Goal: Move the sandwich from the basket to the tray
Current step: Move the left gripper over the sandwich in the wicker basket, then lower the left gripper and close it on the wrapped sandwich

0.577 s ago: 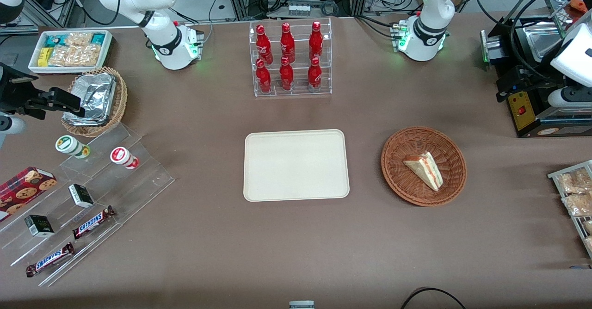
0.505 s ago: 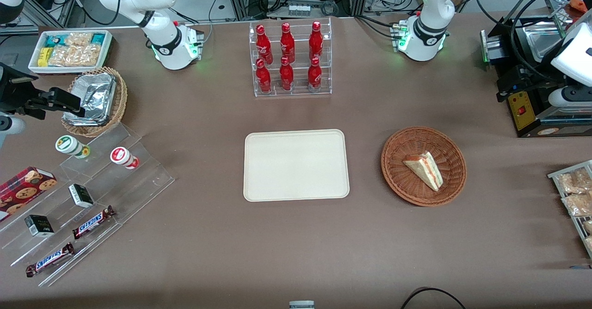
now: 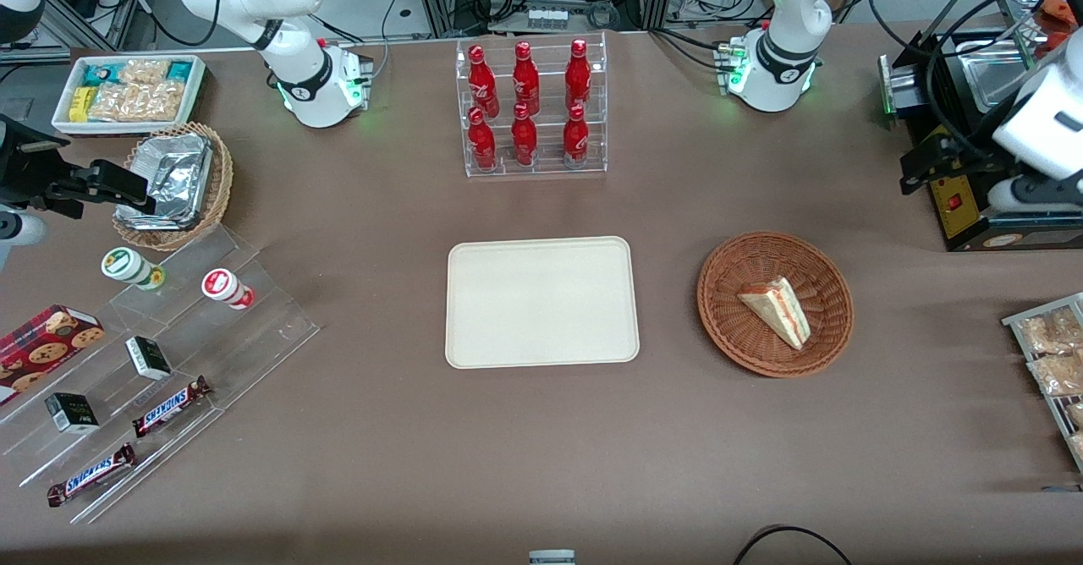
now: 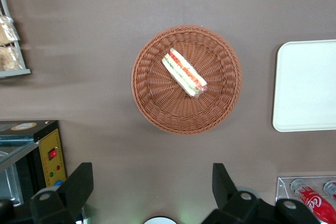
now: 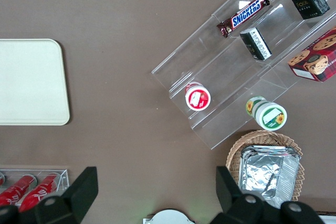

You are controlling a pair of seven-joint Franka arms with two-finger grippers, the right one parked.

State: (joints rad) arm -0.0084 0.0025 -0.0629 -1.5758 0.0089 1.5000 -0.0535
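Observation:
The sandwich (image 3: pixel 777 311), a pale wedge with orange-red filling, lies in the round reddish-brown basket (image 3: pixel 728 341). The cream-white tray (image 3: pixel 541 303) lies flat beside the basket, toward the parked arm's end, with nothing on it. My left gripper (image 3: pixel 922 166) hangs high over the table, farther from the front camera than the basket and toward the working arm's end. In the left wrist view the gripper (image 4: pixel 151 181) is open and holds nothing, with the sandwich (image 4: pixel 184 72), basket (image 4: pixel 157 108) and tray (image 4: pixel 310 85) below it. The tray also shows in the right wrist view (image 5: pixel 29 82).
A clear rack of red bottles (image 3: pixel 529 108) stands farther from the front camera than the tray. A black machine (image 3: pixel 973 201) and a rack of snack packets (image 3: pixel 1049 353) sit at the working arm's end. Clear stepped shelves with snacks (image 3: pixel 169 353) sit at the parked arm's end.
My left arm and gripper have barely moved. The sandwich, basket and tray have not moved.

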